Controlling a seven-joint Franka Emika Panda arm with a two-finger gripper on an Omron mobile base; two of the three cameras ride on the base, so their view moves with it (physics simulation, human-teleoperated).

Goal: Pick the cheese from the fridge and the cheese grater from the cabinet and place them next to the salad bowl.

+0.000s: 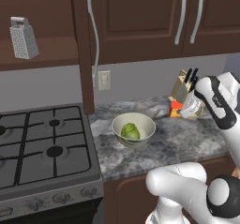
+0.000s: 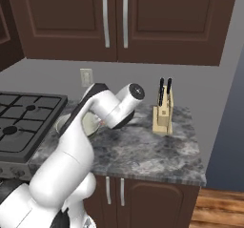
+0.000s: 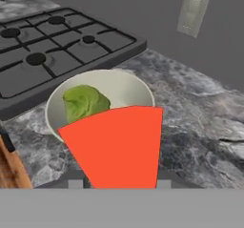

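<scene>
My gripper [image 1: 186, 109] is shut on the cheese [image 1: 175, 108], an orange-red wedge held low over the counter, right of the salad bowl [image 1: 133, 129]. In the hand view the cheese [image 3: 119, 146] fills the foreground between my fingertips [image 3: 75, 183], and the cream salad bowl [image 3: 128, 86] with its green lettuce sits just beyond it. The cheese grater [image 1: 23, 38] stands on a shelf of the cabinet [image 1: 51, 54] at the upper left, whose door [image 1: 89, 45] hangs open. In the right base view my arm covers most of the bowl [image 2: 89, 124]. The fridge is out of view.
A gas stove [image 1: 42, 148] adjoins the counter on the left. A wooden knife block [image 1: 183, 89] stands at the back right, just behind my hand. A wall outlet [image 1: 103, 79] is behind the bowl. The counter [image 2: 157, 150] ends at the right.
</scene>
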